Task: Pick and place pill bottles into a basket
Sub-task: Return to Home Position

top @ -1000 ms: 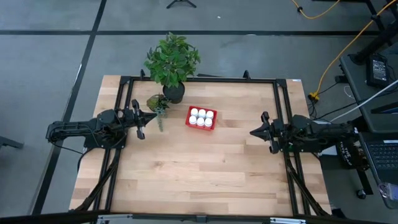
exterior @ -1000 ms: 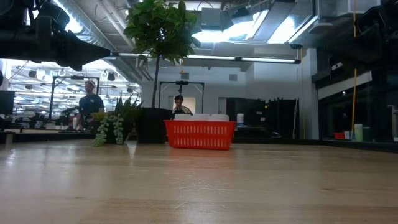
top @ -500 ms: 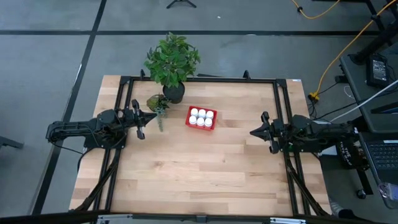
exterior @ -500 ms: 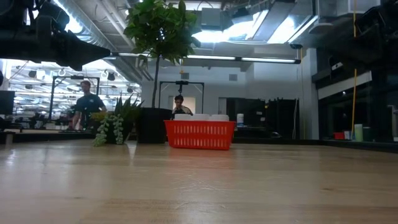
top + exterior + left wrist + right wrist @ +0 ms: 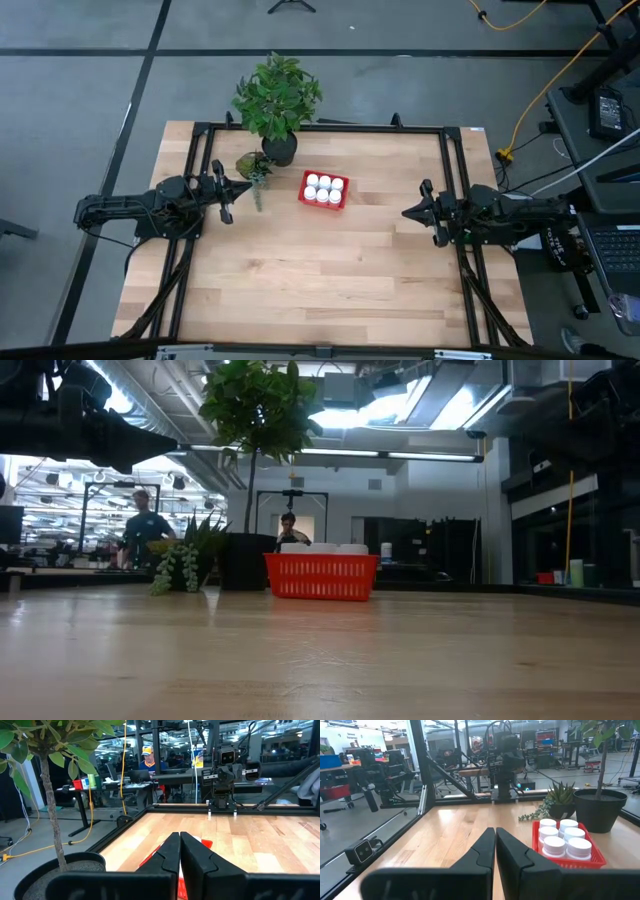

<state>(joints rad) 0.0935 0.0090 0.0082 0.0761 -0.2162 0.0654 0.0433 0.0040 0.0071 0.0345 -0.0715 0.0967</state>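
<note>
We see a wide wooden table (image 5: 320, 270); the boards close to us are bare, with no loose bottle that we can spot. The left gripper (image 5: 246, 186) hangs at the left side, its two fingers pressed together on nothing; the right gripper (image 5: 406, 213) hangs at the right side, closed and holding nothing too. Both arms are held up and point in at each other. Between them sits the red basket (image 5: 321, 577); it is nearer the left gripper, and its long side runs from one arm toward the other. All six pill bottles (image 5: 324, 188) stand inside it, caps up, in two rows. We think nothing is left to pick, so the arms can stay at rest at the sides. The small plant (image 5: 254, 165) is just beside the left gripper, so that arm should take care; the big plant (image 5: 278, 105) stands behind it; far off, a person (image 5: 140, 525) is in the room.
</note>
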